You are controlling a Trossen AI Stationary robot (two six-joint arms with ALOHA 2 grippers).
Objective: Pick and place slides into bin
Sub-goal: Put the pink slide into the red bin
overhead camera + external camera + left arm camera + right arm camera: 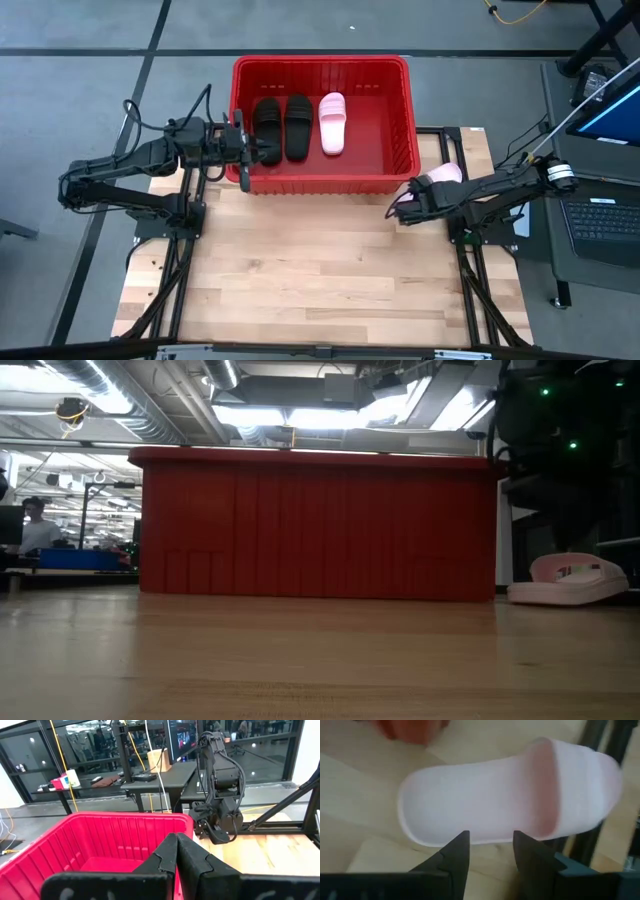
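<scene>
High view: three slides sit in the bin [400, 120], two black [283, 127] and one pink [333, 122]. One pink slide [447, 173] is left on the table, just beside the bin's right wall. Right gripper [490, 851] hangs right over it, fingers parted with a narrow gap, nothing held. Best bet now: drop lower, straddle the sole's edge or the strap squarely, then close, since a shallow bite on that rounded rim could slip. Left gripper [176, 851] waits clenched at the bin's left rim.

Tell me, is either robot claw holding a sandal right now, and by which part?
No. The right gripper is open beside the last pink sandal; the left gripper is shut on nothing, at the bin.
</scene>
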